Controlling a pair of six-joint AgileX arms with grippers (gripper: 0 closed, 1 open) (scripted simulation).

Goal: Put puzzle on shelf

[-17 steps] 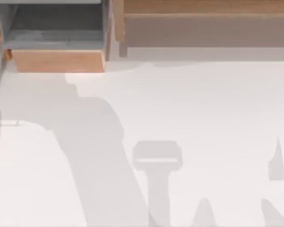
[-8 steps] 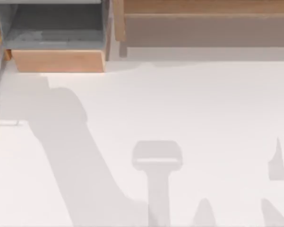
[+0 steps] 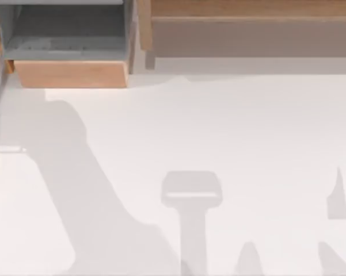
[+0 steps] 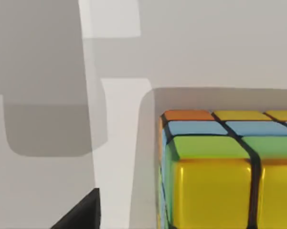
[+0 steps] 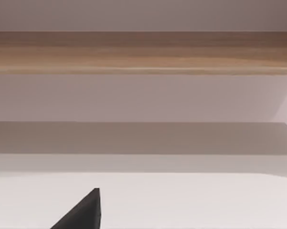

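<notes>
**Top view.** The shelf point(image 3: 253, 37) runs along the upper right of the frame, its brown board behind a raised light-wood front edge. A grey-lined box point(image 3: 69, 73) with a wooden front sits in the upper left, just beside the shelf's left end. The white table point(image 3: 247, 126) spreads below both. A broad arm shadow point(image 3: 75, 190) slants from the lower middle up toward the box. Half a second ago it lay a little more to the right, and a second ago further right still, so it is sweeping left. The narrower shadows at the lower middle and lower right stand as they did, and the shelf and box have not shifted.

**Left wrist view.** The puzzle point(image 4: 219, 181) shows close up, with glossy yellow squares on the face nearest the camera. The face above carries green, blue, yellow and one orange square, split by black lines. It stands against the pale table surface, and its shadow lies close around it. Of the left gripper point(image 4: 83, 214) we see a dark wedge at the frame's edge, apart from the puzzle. We cannot tell how this claw stands.

**Right wrist view.** The shelf's point(image 5: 143, 52) wooden edge crosses the frame as a long level band, with pale surfaces and a grey shadow under it. The right gripper point(image 5: 83, 214) again shows as a dark wedge, well apart from the shelf. We cannot tell its state either.
</notes>
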